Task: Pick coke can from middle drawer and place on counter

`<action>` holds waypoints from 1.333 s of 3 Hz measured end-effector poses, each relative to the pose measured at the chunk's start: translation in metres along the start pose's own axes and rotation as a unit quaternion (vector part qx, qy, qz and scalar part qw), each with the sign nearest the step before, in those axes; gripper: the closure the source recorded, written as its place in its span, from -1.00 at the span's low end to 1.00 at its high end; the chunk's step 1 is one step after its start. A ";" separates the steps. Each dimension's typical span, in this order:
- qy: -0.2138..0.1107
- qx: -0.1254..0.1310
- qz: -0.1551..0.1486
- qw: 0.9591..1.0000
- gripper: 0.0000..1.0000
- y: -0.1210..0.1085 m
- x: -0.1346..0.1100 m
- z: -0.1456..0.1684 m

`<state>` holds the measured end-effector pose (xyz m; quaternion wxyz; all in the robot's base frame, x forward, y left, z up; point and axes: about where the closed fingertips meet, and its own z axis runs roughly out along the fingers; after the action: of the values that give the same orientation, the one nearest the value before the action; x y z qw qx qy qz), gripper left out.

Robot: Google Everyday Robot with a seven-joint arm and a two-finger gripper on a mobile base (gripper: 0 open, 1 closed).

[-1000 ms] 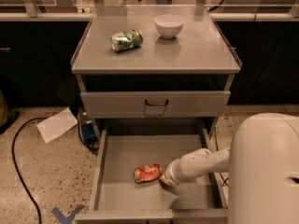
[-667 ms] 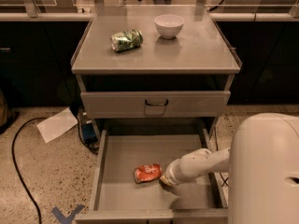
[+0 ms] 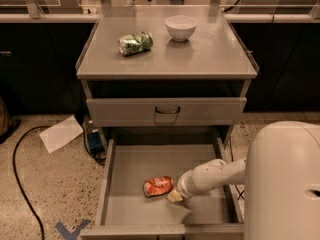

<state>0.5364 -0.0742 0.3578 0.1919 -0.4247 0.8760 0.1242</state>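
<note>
Coke can (image 3: pixel 158 186) on its side in open middle drawer (image 3: pixel 131 165), gripper (image 3: pixel 174 197) low beside it, jaws open, counter (image 3: pixel 202 54) above.

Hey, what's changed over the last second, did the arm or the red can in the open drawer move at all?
The gripper opened; nothing else visibly changed. The gripper is low in the middle drawer, at the right end of the coke can, which lies on its side on the drawer floor. The green can and bowl sit on the counter as before.
</note>
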 end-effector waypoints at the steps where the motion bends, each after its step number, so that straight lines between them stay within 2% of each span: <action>1: 0.000 0.000 0.000 1.000 -1.00 0.000 0.000 0.000; 2: 0.001 0.001 -0.004 1.000 -1.00 0.000 -0.002 -0.002; 3: 0.000 0.010 -0.029 1.000 -1.00 -0.002 -0.018 -0.021; 4: 0.002 -0.002 -0.080 0.997 -1.00 0.006 -0.041 -0.030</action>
<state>0.5485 -0.0535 0.4037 0.1985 -0.4943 0.8393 0.1090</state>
